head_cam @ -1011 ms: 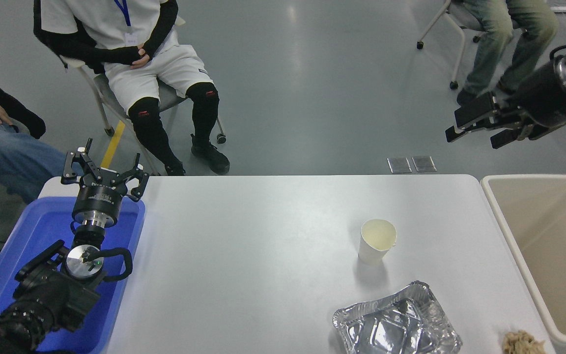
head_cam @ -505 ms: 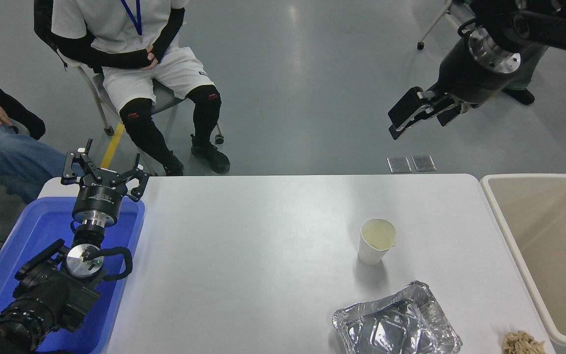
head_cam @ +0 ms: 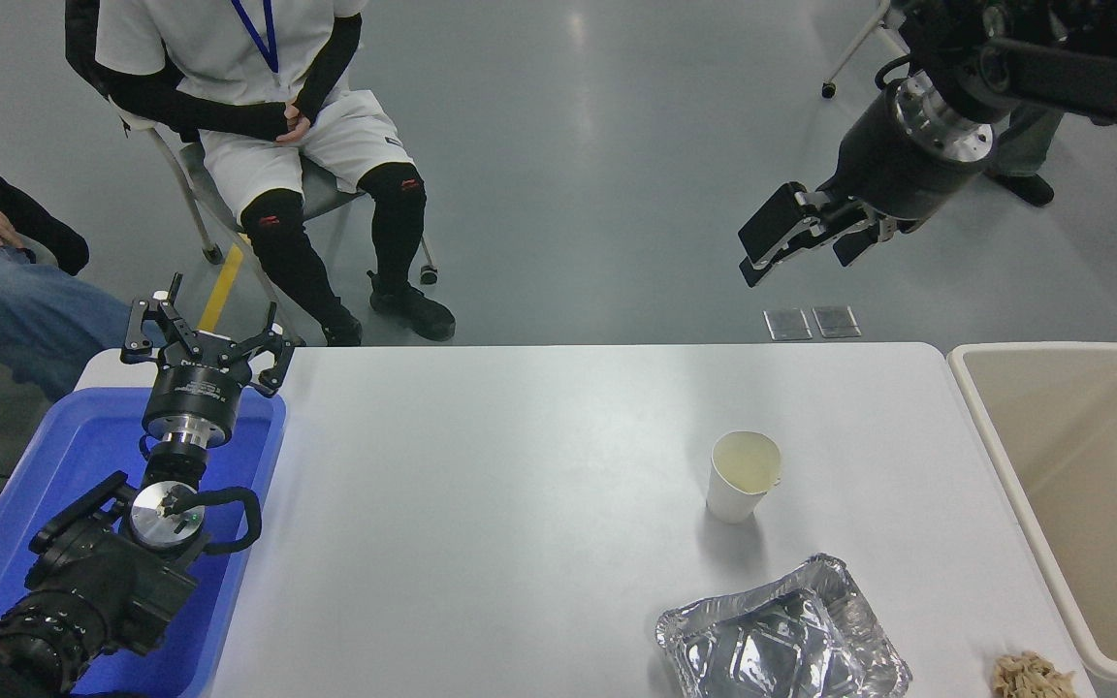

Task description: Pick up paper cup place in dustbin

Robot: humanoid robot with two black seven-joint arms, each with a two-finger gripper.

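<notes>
The paper cup [head_cam: 743, 475] stands upright on the white table [head_cam: 520, 485], right of centre, white outside and cream inside. The beige dustbin [head_cam: 1009, 465] stands at the table's right edge, much bigger than the cup. My right gripper [head_cam: 791, 242] is open and empty, high in the air beyond the table's far edge, well above and behind the cup. My left gripper [head_cam: 205, 334] is open and parked over the blue tray at the lower left.
A crumpled silver foil tray [head_cam: 781, 640] lies near the front edge, just in front of the cup. A small brown scrap [head_cam: 1034, 676] lies at the front right corner. The blue tray [head_cam: 74, 465] sits at the left. People sit beyond the table.
My right arm has swung from the far right edge up and leftward, then a little lower and further left. The cup has not moved. The left arm has stayed parked.
</notes>
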